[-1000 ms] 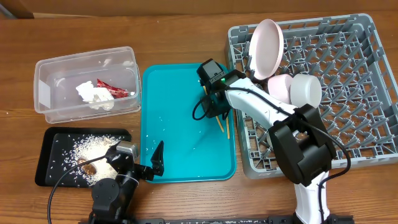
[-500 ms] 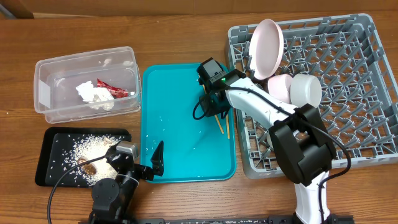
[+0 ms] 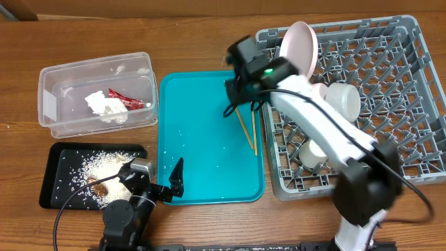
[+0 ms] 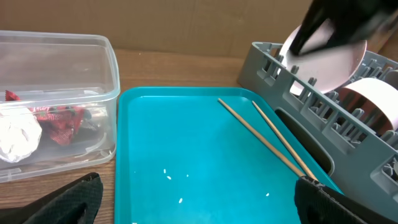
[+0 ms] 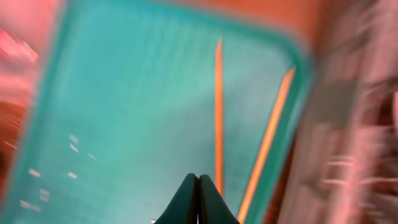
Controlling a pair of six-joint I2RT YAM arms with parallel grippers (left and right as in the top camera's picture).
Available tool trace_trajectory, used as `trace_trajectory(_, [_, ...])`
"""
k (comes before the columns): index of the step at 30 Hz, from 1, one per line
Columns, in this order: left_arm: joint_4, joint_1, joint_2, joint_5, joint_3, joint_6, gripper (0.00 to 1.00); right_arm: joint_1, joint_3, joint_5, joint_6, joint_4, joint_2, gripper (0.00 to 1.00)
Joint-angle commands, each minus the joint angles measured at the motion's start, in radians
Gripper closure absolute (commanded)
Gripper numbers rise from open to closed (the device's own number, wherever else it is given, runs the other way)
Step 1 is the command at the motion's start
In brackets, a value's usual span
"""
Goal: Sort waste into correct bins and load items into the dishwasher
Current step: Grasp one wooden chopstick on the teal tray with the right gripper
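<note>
Right end effector [image 5: 198, 186]: fingertips pressed together with nothing between them (its own wrist view is motion-blurred), raised above the 1 o'clock corner of the teal tray [image 3: 198, 146].

Left end effector [image 4: 199, 210]: fingers spread wide and empty, raised at the tray's 7 o'clock corner.

Two chopsticks [image 3: 245, 130] lie loose on the tray floor along its 3 o'clock edge. Their ends are apart toward 12 o'clock and draw together toward 6 o'clock. A few white grains dot the tray around them.

Dish rack [image 3: 418, 31] stands on the counter [image 3: 209, 42] at 3 o'clock of the tray, just beside it. The plate [image 3: 300, 49] stands on edge among the pegs at the rack's 11 o'clock corner. The pink bowl [image 3: 318, 92] (partly hidden by the right arm) and the white bowl [image 3: 345, 101] sit side by side just below the plate, at about 10 o'clock in the rack.

Clear tub [image 3: 90, 67] is at 10 o'clock of the tray and holds the napkin [image 3: 101, 106] with the red wrapper [image 3: 127, 100] beside it.

Black tray [image 3: 56, 160] is at 8 o'clock of the teal tray and carries the rice and scraps [image 3: 104, 171], heaped toward its 3 o'clock end.
</note>
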Motion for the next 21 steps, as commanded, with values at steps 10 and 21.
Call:
trace_trajectory(10, [0.004,0.004,-0.01,0.001,-0.005,0.016,0.0,0.007,-0.092,-0.015,-0.098,-0.035,0.008,0.53])
trace_trajectory(21, [0.004,0.004,-0.01,0.002,-0.005,0.016,0.0,0.016,-0.106,0.049,-0.093,0.042,0.204,0.45])
